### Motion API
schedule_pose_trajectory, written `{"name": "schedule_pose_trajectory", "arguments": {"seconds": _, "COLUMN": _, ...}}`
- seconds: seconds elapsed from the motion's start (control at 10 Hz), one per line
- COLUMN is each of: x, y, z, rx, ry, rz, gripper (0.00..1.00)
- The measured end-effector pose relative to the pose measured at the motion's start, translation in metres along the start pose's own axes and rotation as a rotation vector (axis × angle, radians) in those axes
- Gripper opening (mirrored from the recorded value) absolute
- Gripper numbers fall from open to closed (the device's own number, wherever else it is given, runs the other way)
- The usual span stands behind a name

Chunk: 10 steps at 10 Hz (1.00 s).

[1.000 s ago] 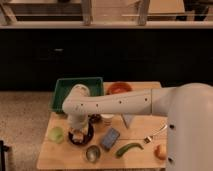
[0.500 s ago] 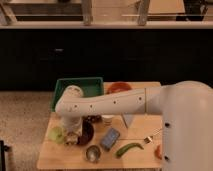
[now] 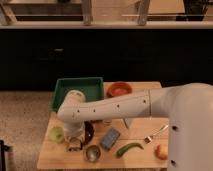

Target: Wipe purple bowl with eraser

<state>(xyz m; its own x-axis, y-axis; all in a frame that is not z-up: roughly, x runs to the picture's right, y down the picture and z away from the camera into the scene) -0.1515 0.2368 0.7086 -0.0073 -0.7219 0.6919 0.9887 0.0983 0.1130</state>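
Gripper (image 3: 75, 144) low beside the shallow round purple bowl (image 3: 90, 131)

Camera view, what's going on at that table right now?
A one-armed robot reaches across the wooden table from the right. Its gripper is down at the front left, right beside the dark purple bowl, with a green fruit on its other side. A small pale piece at its tip looks like the eraser; whether it is gripped is unclear. The green tray, orange bowl, metal cup, blue-grey block and fork sit apart from the gripper.
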Motion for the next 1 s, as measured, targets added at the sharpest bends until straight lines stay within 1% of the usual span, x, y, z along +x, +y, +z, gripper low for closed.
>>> {"name": "schedule_pose_trajectory", "arguments": {"seconds": 0.3, "x": 0.007, "y": 0.024, "z": 0.006, "rx": -0.008, "ry": -0.009, "rz": 0.067, "gripper": 0.04}}
{"name": "schedule_pose_trajectory", "arguments": {"seconds": 0.5, "x": 0.016, "y": 0.032, "z": 0.008, "rx": -0.007, "ry": -0.005, "rz": 0.101, "gripper": 0.04}}
{"name": "schedule_pose_trajectory", "arguments": {"seconds": 0.6, "x": 0.023, "y": 0.03, "z": 0.008, "rx": 0.0, "ry": 0.0, "rz": 0.115, "gripper": 0.04}}
{"name": "schedule_pose_trajectory", "arguments": {"seconds": 0.7, "x": 0.033, "y": 0.026, "z": 0.005, "rx": 0.008, "ry": 0.021, "rz": 0.122, "gripper": 0.04}}
{"name": "schedule_pose_trajectory", "arguments": {"seconds": 1.0, "x": 0.042, "y": 0.015, "z": -0.005, "rx": 0.02, "ry": 0.047, "rz": 0.119, "gripper": 0.04}}
